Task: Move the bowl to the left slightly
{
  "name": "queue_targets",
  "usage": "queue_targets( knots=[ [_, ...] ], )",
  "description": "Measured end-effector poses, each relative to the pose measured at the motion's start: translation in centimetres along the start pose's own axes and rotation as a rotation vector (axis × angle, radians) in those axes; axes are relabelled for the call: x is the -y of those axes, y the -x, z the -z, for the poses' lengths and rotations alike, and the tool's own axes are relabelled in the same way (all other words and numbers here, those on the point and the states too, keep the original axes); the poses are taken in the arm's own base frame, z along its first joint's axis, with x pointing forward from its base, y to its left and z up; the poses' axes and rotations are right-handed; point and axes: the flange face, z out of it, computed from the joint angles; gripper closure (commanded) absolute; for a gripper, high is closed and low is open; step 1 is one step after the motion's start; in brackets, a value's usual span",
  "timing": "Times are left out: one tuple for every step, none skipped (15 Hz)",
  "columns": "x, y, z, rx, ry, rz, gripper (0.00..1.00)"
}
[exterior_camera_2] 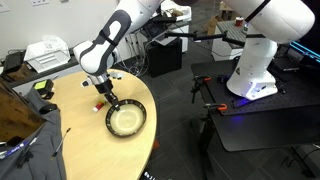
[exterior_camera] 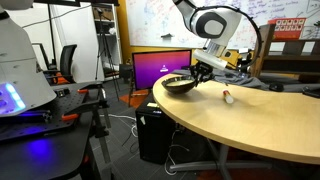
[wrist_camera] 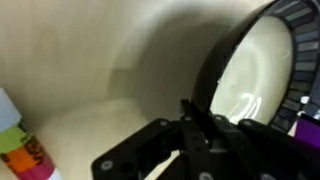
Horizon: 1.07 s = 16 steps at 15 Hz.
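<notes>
The bowl (exterior_camera: 180, 84) is shallow, round and dark with a pale inside. It rests on the light wooden table near its edge, and shows in both exterior views (exterior_camera_2: 126, 119). My gripper (exterior_camera: 203, 68) is at the bowl's rim (exterior_camera_2: 106, 100), fingers closed on the rim. In the wrist view the dark rim (wrist_camera: 215, 70) runs between my fingers (wrist_camera: 195, 118) and the pale inside fills the right side. A small white-and-red object (exterior_camera: 227, 97) lies on the table beside the bowl.
The round table (exterior_camera: 260, 125) ends close to the bowl. A monitor (exterior_camera: 160, 68) and a PC tower (exterior_camera: 155, 130) stand past that edge. A colourful white object (wrist_camera: 18, 140) shows at the wrist view's left. Dark items (exterior_camera_2: 47, 108) lie on the table.
</notes>
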Motion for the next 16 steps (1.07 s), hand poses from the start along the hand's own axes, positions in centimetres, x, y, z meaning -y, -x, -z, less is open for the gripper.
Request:
queue_targets(
  knots=[
    [0.5, -0.7, 0.1, 0.005, -0.016, 0.013, 0.97],
    [0.9, -1.6, 0.1, 0.007, -0.023, 0.026, 0.97],
    [1.3, -2.5, 0.0, 0.008, -0.027, 0.039, 0.97],
    [1.6, -3.4, -0.2, 0.011, -0.035, 0.051, 0.97],
    [1.9, -4.2, -0.5, 0.014, -0.046, 0.062, 0.97],
    [2.0, -4.9, -0.9, 0.016, -0.061, 0.068, 0.97],
    [2.0, -5.5, -1.2, 0.016, -0.071, 0.073, 0.97],
    [1.8, -6.0, -1.5, 0.015, -0.079, 0.076, 0.97],
    [1.6, -6.4, -1.7, 0.013, -0.085, 0.076, 0.97],
    [1.2, -6.8, -1.8, 0.007, -0.085, 0.074, 0.97],
    [0.9, -7.2, -1.8, -0.002, -0.079, 0.072, 0.97],
    [0.5, -7.5, -1.8, -0.012, -0.071, 0.069, 0.97],
    [0.1, -7.7, -1.7, -0.023, -0.063, 0.067, 0.95],
    [-0.3, -7.8, -1.8, -0.033, -0.057, 0.066, 0.64],
    [-0.6, -7.9, -1.8, -0.040, -0.050, 0.063, 0.62],
    [-1.0, -7.9, -1.8, -0.046, -0.046, 0.059, 0.57]
  ],
)
